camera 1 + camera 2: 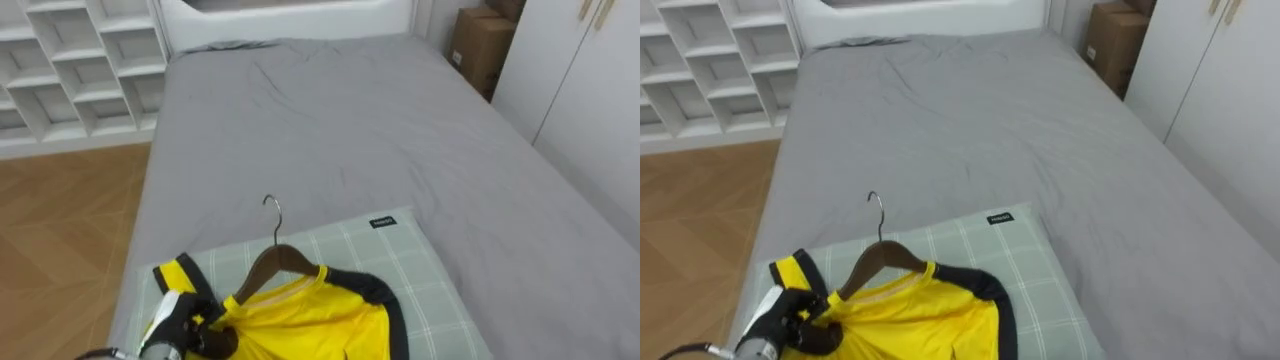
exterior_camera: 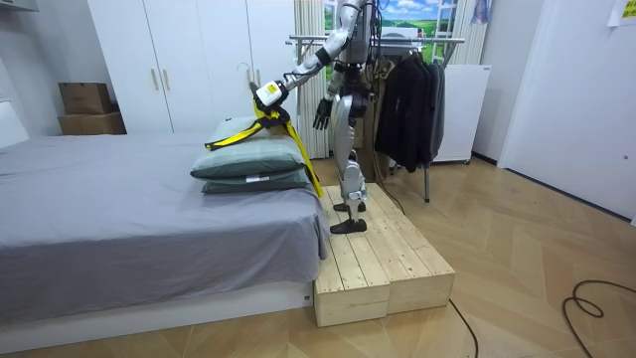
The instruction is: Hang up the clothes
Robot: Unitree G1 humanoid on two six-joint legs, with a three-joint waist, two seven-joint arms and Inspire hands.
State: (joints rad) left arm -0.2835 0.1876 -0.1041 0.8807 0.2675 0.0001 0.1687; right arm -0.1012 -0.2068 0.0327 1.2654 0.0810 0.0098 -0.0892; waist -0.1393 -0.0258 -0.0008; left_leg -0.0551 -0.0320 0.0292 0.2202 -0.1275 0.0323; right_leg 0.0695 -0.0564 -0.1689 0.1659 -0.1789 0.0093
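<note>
A yellow shirt with black trim sits on a brown wooden hanger, whose metal hook points up toward the far end of the bed. My left hand comes in from the lower left and is shut on the hanger's left shoulder, with the shirt's cloth in its grip. The shirt lies over a green checked pillow. In the room view the left hand holds the shirt above two stacked pillows. My right hand hangs open at my side.
I stand on a wooden platform at the bed's pillow end. The grey bed stretches ahead. A clothes rack with dark garments stands behind me. White shelves are far left, cardboard boxes and wardrobe doors on the right.
</note>
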